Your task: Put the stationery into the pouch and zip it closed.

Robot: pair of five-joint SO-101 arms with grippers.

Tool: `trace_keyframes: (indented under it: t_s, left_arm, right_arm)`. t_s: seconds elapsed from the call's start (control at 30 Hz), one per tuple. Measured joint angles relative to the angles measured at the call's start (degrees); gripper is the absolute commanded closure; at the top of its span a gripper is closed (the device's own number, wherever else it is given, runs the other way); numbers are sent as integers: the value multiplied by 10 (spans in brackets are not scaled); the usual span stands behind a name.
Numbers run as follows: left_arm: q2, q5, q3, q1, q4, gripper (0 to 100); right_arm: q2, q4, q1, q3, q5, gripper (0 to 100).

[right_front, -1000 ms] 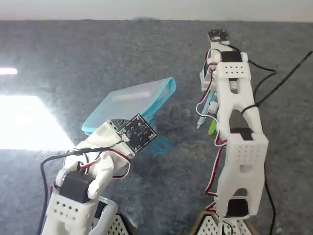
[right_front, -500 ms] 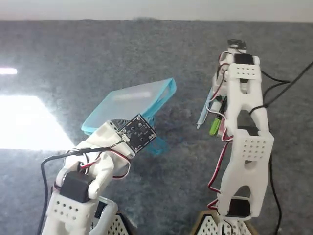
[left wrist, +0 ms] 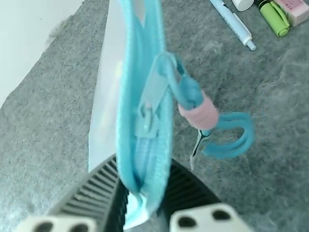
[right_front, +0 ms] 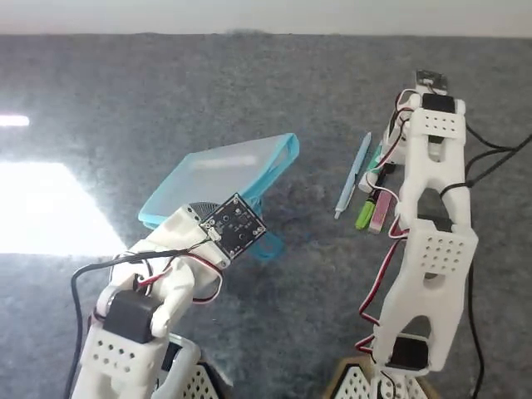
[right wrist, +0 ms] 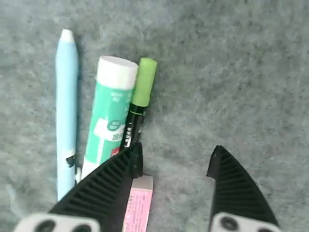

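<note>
Jaws on the left gripper (left wrist: pixel 145 198) are clamping tight on one end of the pouch (right_front: pixel 229 170), gripping it by the zipped edge. The pale blue, see-through pouch is held up left of centre above the table and reaching away toward the far right. Its zip slider (left wrist: pixel 153 99) is lying close to the gripped end. A cord with a pink bead (left wrist: pixel 199 112) and a blue loop (left wrist: pixel 231 140) is dangling off the slider toward the mat (I can't tell from here how much of the zip is done up).

Over on the right, well apart from the pouch, the stationery is lying in a tight row on the grey mat (right_front: pixel 125 100). A light blue pen (right wrist: pixel 66 106) is on the left, then a green-and-white glue stick (right wrist: pixel 108 111), then a green highlighter (right wrist: pixel 140 96). A pink eraser (right wrist: pixel 137 203) is lying just nearer than those. The right gripper (right wrist: pixel 176 159) is hanging over them with its jaws spread wide and holding nothing. One finger is sitting over the near end of the highlighter, the other over bare mat.
</note>
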State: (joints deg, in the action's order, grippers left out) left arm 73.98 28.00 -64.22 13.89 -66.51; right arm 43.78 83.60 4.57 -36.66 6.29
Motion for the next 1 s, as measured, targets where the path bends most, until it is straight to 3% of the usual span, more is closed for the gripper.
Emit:
trace_keyframes:
  t_s: [0.87, 1.0]
  left_arm:
    - [0, -1, -3, 0, 0, 989]
    - [0, -1, -3, 0, 0, 989]
  right_arm:
    - [73, -18, -40, -17, 1, 765]
    - [85, -12, -40, -40, 1, 866]
